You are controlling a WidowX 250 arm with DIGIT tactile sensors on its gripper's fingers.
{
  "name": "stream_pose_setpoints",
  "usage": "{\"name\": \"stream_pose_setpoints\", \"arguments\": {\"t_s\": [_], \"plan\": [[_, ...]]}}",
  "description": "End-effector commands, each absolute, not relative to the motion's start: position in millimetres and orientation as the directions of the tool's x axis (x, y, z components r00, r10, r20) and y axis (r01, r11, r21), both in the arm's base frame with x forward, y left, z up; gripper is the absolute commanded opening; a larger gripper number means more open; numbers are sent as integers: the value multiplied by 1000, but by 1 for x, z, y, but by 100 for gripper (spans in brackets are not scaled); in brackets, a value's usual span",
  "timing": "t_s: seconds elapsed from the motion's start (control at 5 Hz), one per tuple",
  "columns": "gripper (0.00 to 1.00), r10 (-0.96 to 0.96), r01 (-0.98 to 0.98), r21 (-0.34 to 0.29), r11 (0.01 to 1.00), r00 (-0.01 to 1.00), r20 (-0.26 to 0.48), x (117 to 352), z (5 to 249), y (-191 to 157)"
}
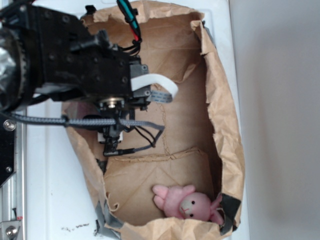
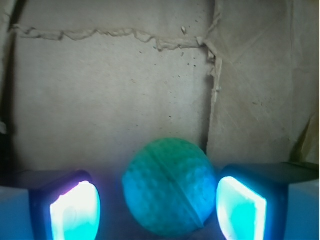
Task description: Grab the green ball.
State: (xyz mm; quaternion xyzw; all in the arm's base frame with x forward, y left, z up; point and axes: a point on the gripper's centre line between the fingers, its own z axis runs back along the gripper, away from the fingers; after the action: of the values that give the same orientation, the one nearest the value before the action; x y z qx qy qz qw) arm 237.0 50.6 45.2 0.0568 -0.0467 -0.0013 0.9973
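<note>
Exterior view hides the part that matters most: we see the black arm [image 1: 65, 55] reaching in from the upper left and covering the left half of the brown paper bag [image 1: 225, 125], so the tool itself and whatever lies under it cannot be made out from here. Cables and a white ribbon strip hang off the arm over the bag's cardboard floor. We find the green ball [image 2: 169, 187] only in the wrist view, where it sits on the cardboard between the two lit finger pads [image 2: 75, 210], its lower edge just inside the frame. Its surface is dimpled, with a seam running across it. The tool [image 2: 157, 210] is spread apart, one pad to each side of the ball; a gap shows on the left side, while on the right the pad sits very near the ball and we cannot tell whether it touches. Nothing is gripped. Behind the ball we see a torn cardboard edge and creased paper wall. In the exterior view a pink plush bunny [image 1: 187, 202] lies at the bag's lower end, well apart from the arm. The bag rests on a white table [image 1: 50, 190].
</note>
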Motion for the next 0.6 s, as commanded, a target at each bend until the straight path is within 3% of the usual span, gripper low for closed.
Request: {"name": "stream_pose_setpoints", "arguments": {"t_s": [0.0,0.4], "plan": [[100,-16,0,122,992,991,132,240,45,48],[100,-16,-4,131,991,989,147,242,40,44]]}}
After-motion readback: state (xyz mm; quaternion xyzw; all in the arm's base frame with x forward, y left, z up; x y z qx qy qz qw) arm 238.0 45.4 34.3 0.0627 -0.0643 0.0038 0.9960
